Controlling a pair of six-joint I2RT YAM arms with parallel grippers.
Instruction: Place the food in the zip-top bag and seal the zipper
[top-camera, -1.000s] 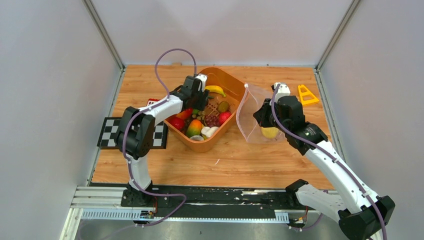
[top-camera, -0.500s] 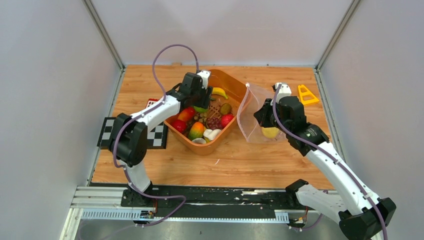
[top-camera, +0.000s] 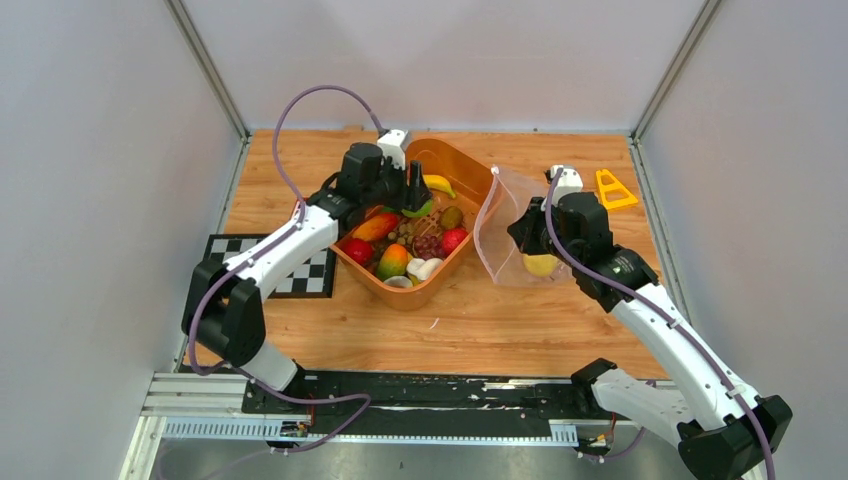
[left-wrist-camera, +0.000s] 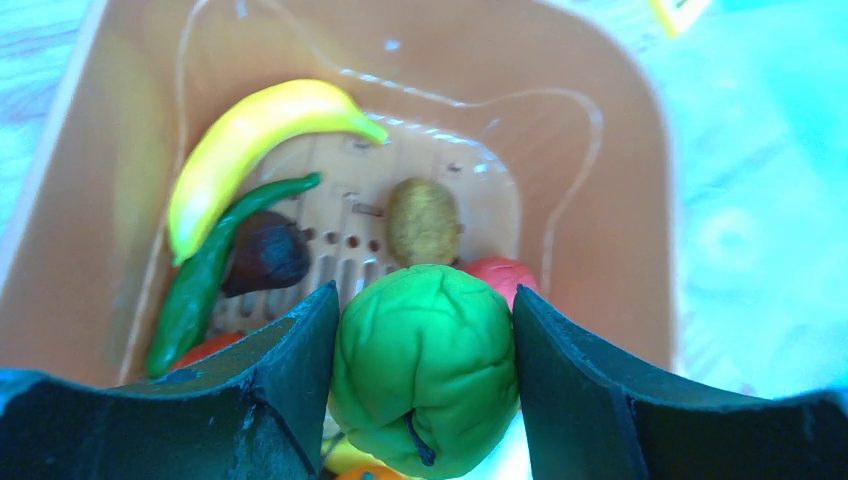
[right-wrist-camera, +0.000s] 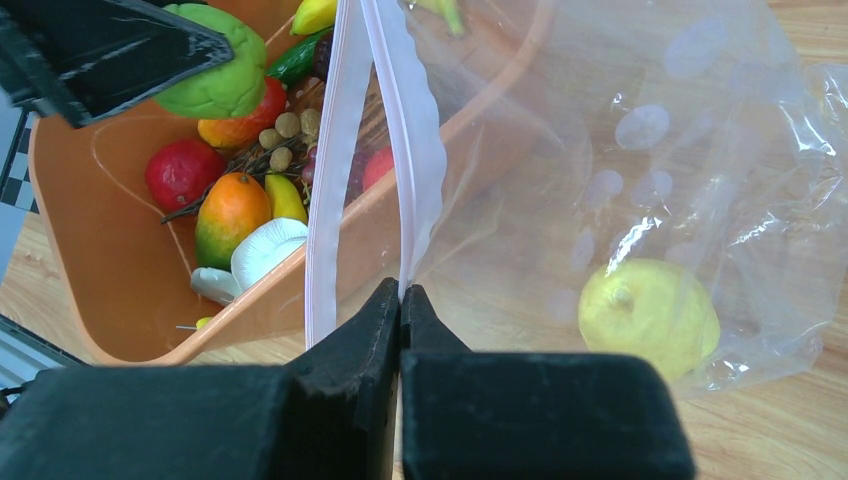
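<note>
The green apple (left-wrist-camera: 425, 370) sits between the two black fingers of the left gripper (left-wrist-camera: 422, 300), which are closed against its sides at about the fruit's own width. It is held over the orange basket (top-camera: 455, 165). The left wrist view cuts off the apple's underside, and whether it is clear of the fruit below cannot be told.

Beneath and behind it in the basket lie a yellow banana (left-wrist-camera: 250, 140), a long green pepper (left-wrist-camera: 200, 270), a dark purple piece (left-wrist-camera: 265, 255) too blurred to name, a brown kiwi (left-wrist-camera: 424, 220) and a red fruit (left-wrist-camera: 500, 275) half hidden by the apple. The right wrist view adds a red-orange mango (right-wrist-camera: 232, 215), a white mushroom (right-wrist-camera: 265, 250), another red fruit (right-wrist-camera: 182, 172) and a cluster of nuts (right-wrist-camera: 285, 125).

The zip-top bag (right-wrist-camera: 700, 150) stands just beside the basket's right wall, mouth towards it, with one yellow lemon (right-wrist-camera: 648, 315) lying inside at the bottom. The zipper (right-wrist-camera: 340, 150) shows as two pale strips parted from each other. The right gripper (right-wrist-camera: 401, 295) has its fingers pressed tight together on the right-hand strip, pinching that lip of the bag upright; the other lip hangs free against the basket.

On the wooden table (top-camera: 480, 330), a black-and-white checkerboard (top-camera: 300, 270) lies left of the basket, partly under the left arm, and a yellow triangular piece (top-camera: 612, 188) rests near the far right corner.
</note>
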